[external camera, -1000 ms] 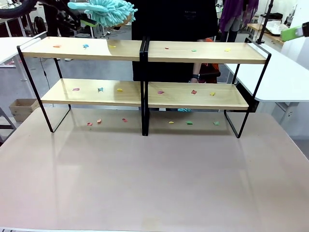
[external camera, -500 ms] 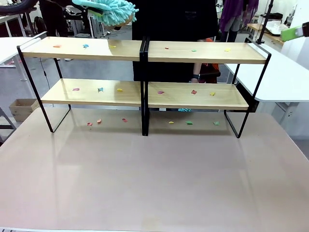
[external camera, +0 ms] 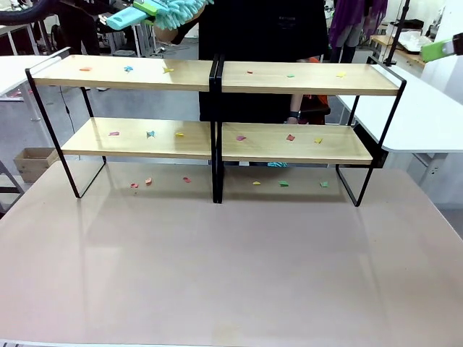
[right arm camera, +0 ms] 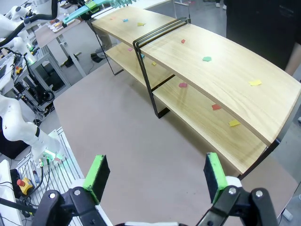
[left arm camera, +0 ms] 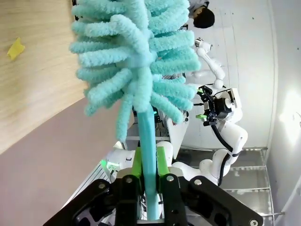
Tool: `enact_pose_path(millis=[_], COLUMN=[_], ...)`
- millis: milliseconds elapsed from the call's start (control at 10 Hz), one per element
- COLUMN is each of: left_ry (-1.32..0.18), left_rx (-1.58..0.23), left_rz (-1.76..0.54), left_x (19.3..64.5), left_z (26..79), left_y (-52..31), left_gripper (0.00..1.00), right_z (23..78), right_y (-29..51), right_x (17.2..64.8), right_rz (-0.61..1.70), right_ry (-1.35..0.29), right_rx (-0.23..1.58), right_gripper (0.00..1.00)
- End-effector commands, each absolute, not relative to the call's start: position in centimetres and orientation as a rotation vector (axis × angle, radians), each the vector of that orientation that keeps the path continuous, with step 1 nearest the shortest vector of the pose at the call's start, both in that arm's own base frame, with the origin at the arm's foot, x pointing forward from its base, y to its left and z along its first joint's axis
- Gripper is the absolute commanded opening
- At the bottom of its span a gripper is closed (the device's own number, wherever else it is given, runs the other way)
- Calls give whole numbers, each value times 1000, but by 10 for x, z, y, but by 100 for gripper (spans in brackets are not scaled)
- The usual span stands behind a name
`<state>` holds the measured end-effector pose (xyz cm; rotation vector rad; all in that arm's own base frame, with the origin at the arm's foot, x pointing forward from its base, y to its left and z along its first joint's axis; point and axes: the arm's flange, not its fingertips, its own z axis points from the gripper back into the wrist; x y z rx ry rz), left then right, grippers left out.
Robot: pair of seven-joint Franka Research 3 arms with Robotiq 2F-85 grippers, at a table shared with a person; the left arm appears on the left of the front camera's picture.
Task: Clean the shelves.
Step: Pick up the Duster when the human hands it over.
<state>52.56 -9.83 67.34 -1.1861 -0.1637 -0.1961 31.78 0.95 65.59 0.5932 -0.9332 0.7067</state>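
Two matching shelves stand side by side at the table's far side, the left rack and the right rack. Several small coloured paper scraps lie on their wood boards and on the table under them. My left gripper is shut on the teal handle of a fluffy teal duster, held above the left rack's top board. From the front the duster is at the top edge, with what looks like a hand just under it. My right gripper hangs open above the table, facing the racks.
A person in black stands right behind the racks. The beige tabletop spreads wide in front of them. A white table adjoins at the right, and a cardboard box sits on the floor at the left.
The duster has risen and swung a little to the right above the left rack; its head is now partly cut by the top edge and its handle shows at the left.
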Motion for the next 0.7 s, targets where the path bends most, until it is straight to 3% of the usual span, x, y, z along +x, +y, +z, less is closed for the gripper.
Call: enact_pose_path(millis=[0, 300, 600], left_ry=[-169, -222, -188], left_rx=[-1186, -1188, -1045], left_rz=[-198, -235, -411], left_x=[516, 500, 423], left_z=[676, 686, 691], left_y=[-98, -75, -20], left_gripper=[0, 0, 0], right_z=[657, 657, 657], right_y=[11, 11, 11], right_x=[318, 318, 318], right_rz=[708, 708, 708], right_ry=[-938, -938, -938], right_rx=[597, 597, 597], right_gripper=[100, 100, 100])
